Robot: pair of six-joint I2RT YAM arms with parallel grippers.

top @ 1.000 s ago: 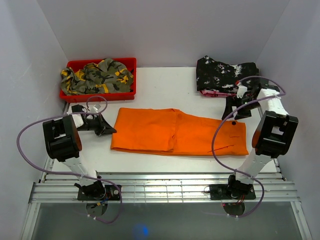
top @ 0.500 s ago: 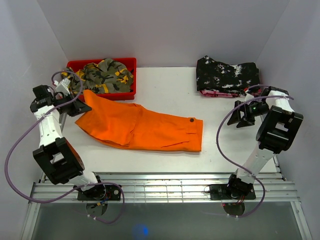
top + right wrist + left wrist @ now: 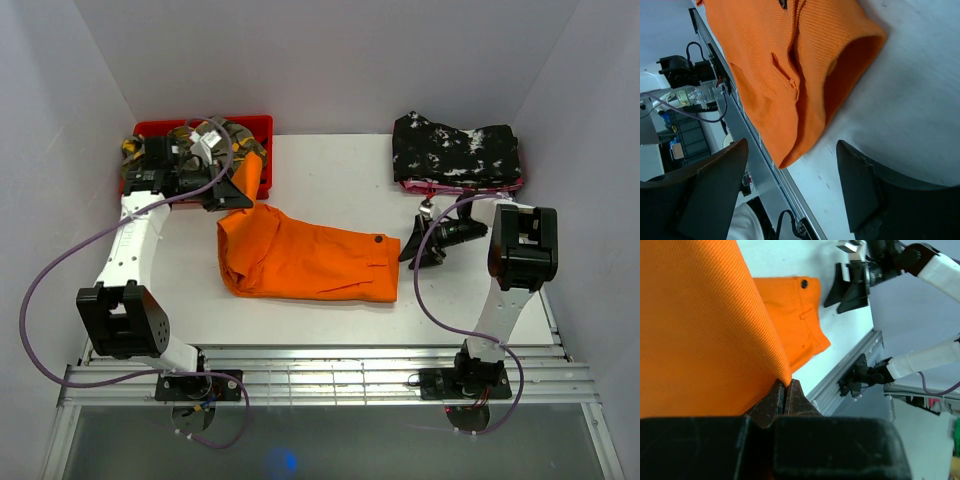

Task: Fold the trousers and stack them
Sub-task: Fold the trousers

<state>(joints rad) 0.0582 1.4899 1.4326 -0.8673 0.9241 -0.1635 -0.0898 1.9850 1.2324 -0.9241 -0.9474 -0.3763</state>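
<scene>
The bright orange trousers point(image 3: 305, 262) lie mid-table, their left end doubled over. My left gripper point(image 3: 232, 193) is shut on the raised leg end, in front of the red bin. In the left wrist view the fingertips point(image 3: 785, 386) pinch the cloth's edge and the trousers point(image 3: 700, 330) hang away from them. My right gripper point(image 3: 415, 248) stands open on the table just right of the waistband, by the button point(image 3: 380, 240). In the right wrist view the waistband corner of the trousers point(image 3: 775, 60) reaches between the fingers of my right gripper point(image 3: 791, 145), touching neither.
A red bin point(image 3: 256, 122) at the back left holds a camouflage garment point(image 3: 245, 148). A black white-speckled garment point(image 3: 455, 150) lies folded at the back right. Metal rails point(image 3: 320, 375) run along the near table edge. White walls close in on the sides and back.
The left gripper has carried the leg end up and to the right, folding the trousers at their left. The right gripper has moved left to the waistband, its jaws slightly narrower.
</scene>
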